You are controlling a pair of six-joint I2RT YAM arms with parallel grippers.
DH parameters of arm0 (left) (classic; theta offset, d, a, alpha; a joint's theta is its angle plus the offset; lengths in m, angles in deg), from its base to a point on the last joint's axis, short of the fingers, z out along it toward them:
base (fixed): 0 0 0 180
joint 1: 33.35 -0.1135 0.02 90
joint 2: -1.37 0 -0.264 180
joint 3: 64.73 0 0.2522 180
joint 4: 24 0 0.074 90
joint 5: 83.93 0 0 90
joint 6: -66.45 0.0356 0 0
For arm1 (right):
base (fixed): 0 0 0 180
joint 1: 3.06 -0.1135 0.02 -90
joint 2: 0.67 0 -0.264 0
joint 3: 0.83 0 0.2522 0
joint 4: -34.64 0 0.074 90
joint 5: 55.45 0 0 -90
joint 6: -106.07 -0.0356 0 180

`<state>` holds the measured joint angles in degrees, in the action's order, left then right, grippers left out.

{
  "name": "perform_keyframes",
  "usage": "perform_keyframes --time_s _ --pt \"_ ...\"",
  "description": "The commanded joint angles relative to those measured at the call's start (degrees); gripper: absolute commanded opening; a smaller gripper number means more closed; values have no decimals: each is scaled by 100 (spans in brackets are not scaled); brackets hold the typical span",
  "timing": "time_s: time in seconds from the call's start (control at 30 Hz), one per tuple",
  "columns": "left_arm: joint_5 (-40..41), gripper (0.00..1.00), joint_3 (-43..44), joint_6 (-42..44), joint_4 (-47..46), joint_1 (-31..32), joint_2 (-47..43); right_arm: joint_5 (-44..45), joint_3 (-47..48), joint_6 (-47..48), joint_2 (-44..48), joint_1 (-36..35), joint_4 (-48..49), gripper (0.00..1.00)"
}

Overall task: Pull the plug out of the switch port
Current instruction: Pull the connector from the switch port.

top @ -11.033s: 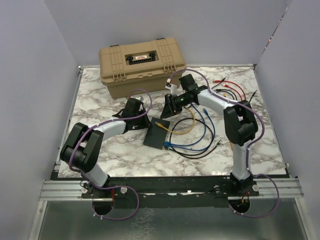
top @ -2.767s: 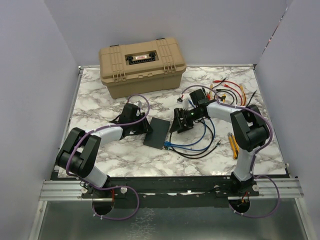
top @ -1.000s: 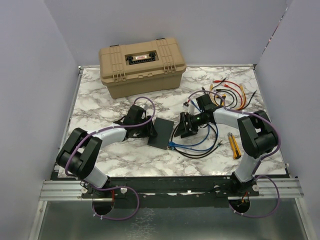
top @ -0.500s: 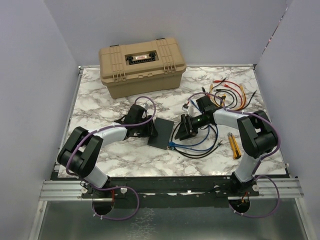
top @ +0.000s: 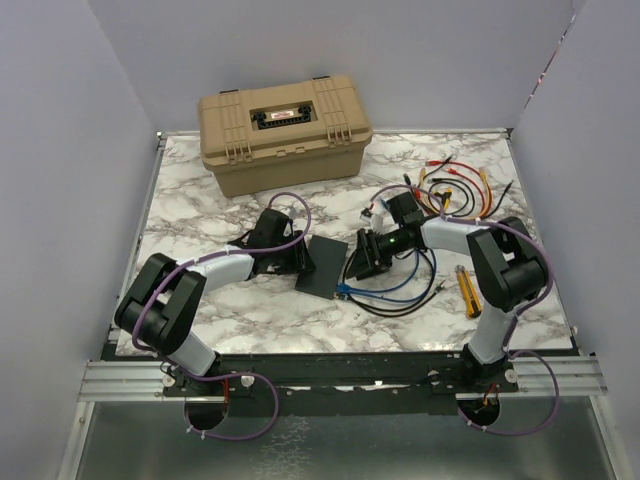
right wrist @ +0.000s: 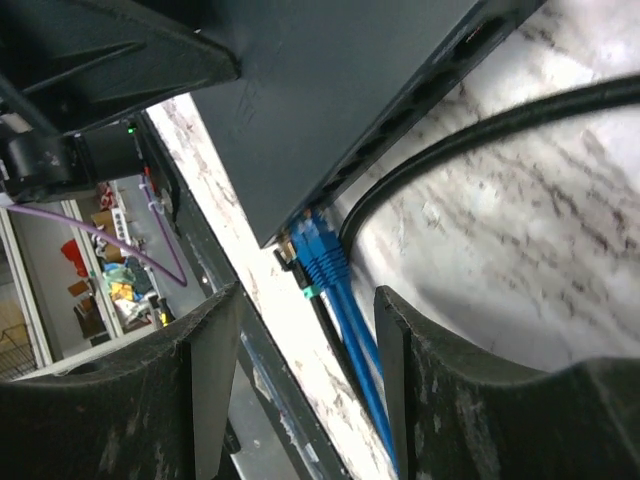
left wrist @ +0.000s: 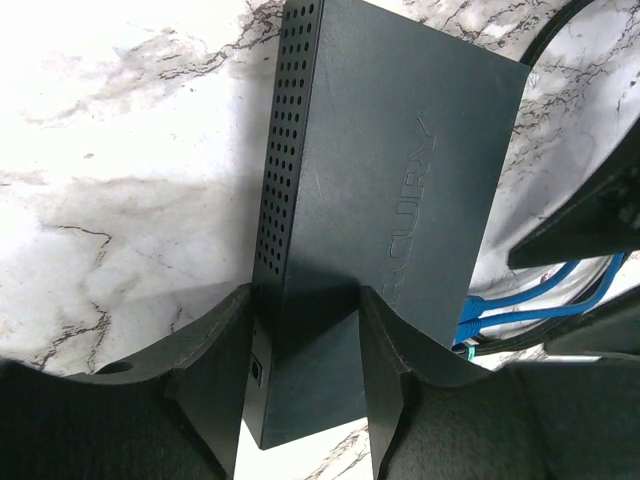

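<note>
- In the overhead view the switch [top: 322, 265] lies on the marble table [top: 200, 210], just below the middle of the frame, between the two grippers.
- The left gripper [left wrist: 305, 310] reaches it from the left. In its wrist view we see the jaws part-closed around the near end of the box. One finger [left wrist: 210, 380] is against the perforated side and the other [left wrist: 390, 400] is over the lettered top face. The box fills the gap, so we read this as a hold on the switch.
- The right gripper [right wrist: 305, 310] sits just right of the switch with its jaws apart. A blue cable [right wrist: 350, 330] runs down between the fingers, and we see neither pad pressing on it.
- The blue plug [right wrist: 318, 240] sits in a port at the switch's lower corner, just beyond the right fingertips.
- A thick black cable [right wrist: 480, 125] curves beside the port edge, upper right in the right wrist view.
- Well apart from these are a tan toolbox [top: 285, 130] at upper centre-left, a yellow utility knife [top: 467, 290] at right, and loose coloured leads [top: 455, 182] at upper right.
</note>
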<state>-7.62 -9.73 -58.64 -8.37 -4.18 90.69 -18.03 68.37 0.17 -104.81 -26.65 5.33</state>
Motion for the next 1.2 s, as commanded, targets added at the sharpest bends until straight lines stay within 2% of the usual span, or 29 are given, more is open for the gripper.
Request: perform_keyframes --time_s 0.0,0.33,0.5,0.6,0.97,1.17 --pt "198 42 -188 72 640 36 414 278 354 -3 -436 -171 228 57" --pt "246 41 54 40 648 36 505 269 1236 -152 -1138 -412 94 44" --pt "237 41 253 37 651 37 586 177 1328 -310 -1239 -417 253 43" --pt "309 43 320 75 729 37 569 336 1442 -151 -1221 -418 6 43" --pt "894 51 154 217 1058 36 22 1158 1013 -69 -276 -409 -97 45" --pt "806 55 -75 231 1040 37 -142 1406 484 -50 264 -408 -97 46"
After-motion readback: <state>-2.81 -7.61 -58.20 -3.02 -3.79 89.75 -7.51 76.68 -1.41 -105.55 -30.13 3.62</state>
